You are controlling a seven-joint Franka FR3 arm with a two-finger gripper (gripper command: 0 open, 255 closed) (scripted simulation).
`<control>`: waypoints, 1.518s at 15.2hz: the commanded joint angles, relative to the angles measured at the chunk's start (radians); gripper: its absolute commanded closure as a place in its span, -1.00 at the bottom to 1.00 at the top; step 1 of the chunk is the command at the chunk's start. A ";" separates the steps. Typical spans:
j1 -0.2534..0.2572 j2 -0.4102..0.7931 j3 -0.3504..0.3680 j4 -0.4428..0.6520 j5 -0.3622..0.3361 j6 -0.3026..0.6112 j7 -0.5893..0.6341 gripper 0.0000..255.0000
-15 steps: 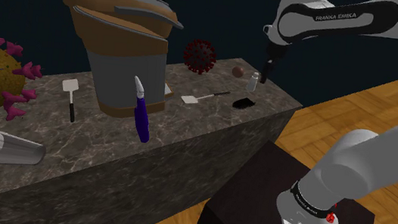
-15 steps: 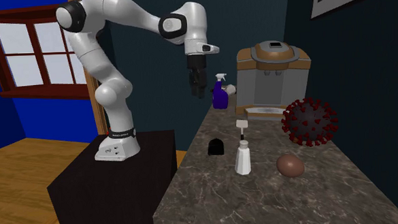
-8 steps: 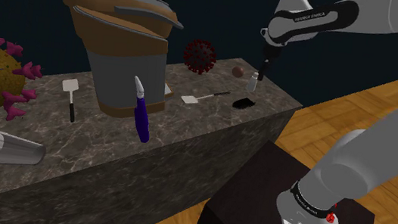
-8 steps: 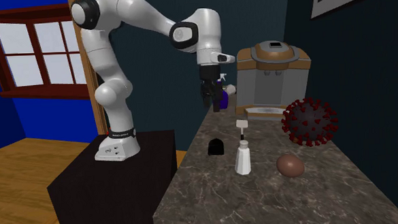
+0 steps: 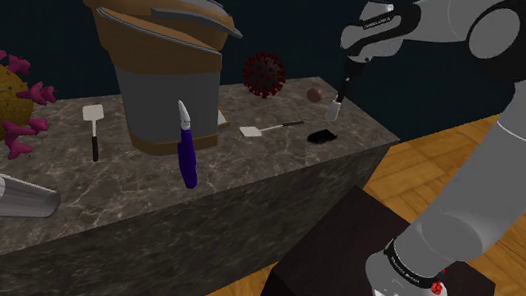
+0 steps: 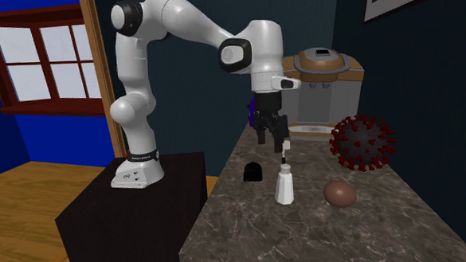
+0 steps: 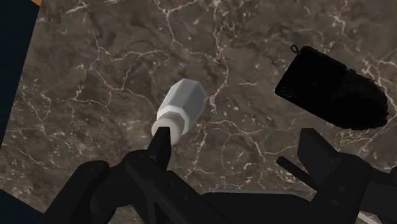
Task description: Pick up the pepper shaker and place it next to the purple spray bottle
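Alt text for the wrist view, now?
Open gripper above a dark marbled counter, fingers apart; a white shaker shows just beyond one fingertip, not clasped. A black object lies on the counter near the other finger.

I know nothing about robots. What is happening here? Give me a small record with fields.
target: white pepper shaker, upright on the dark marbled counter
gripper: black two-finger gripper, open, above the shaker, holding nothing
destination: purple spray bottle, next to the brown-and-grey appliance
nearby: small black object on the counter beside the shaker
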 commanded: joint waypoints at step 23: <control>-0.088 0.259 0.024 0.148 0.168 0.092 -0.159 1.00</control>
